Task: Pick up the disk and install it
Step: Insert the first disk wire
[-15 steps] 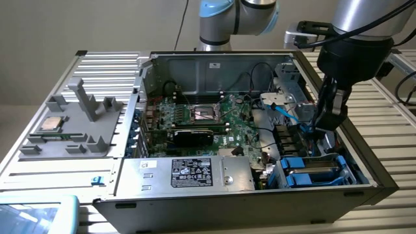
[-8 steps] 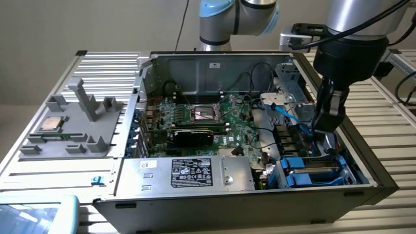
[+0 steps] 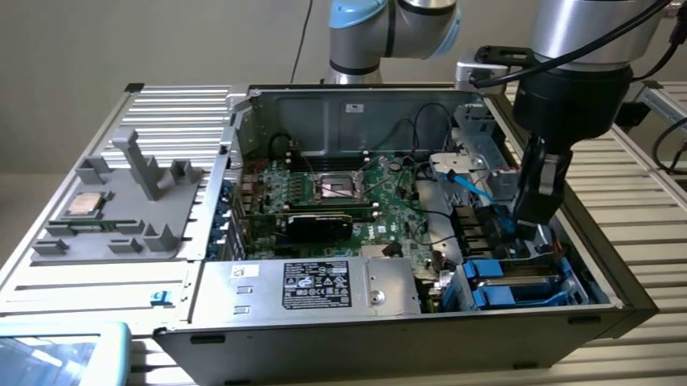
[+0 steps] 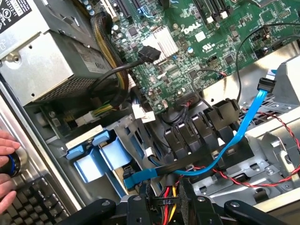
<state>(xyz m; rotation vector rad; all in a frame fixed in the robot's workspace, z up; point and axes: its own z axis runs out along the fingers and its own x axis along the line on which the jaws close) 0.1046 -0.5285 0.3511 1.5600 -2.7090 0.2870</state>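
Logged 1 computer case (image 3: 376,342) lying on its side, lid off. Inside:
- 1 green motherboard (image 3: 355,189) across the floor
- 1 silver box with black label (image 3: 311,285) against the near wall
- 1 drive bay in the near corner, on the exterior view's right
- 1 pale blue flat cable (image 3: 472,183) curving over black plugs

Found the disk (image 3: 520,281) in that bay: a silver-grey slab edged in bright blue plastic, lying flat, apart from the gripper.

Noted the gripper (image 3: 533,217) reaching down into the case beside the right wall, just beyond the bay. Fingers partway spread, pinching a black plug. Red and yellow wires seen through the gap in the wrist view.

Logged 1 grey moulded tray (image 3: 108,233) beside the case on the exterior view's left. Holding 1 square silver chip (image 3: 86,205) among upright posts.

Counted 1 arm, 1 case, 1 tray, 1 chip, 1 disk.

Caught 1 hand (image 4: 7,143) at the edge of the wrist view, around a dark round object, next to 1 keyboard (image 4: 33,206).

Surface: ribbed pale metal table (image 3: 644,209). 1 blue-rimmed tablet at the near corner. Plain beige wall (image 3: 108,40) behind.
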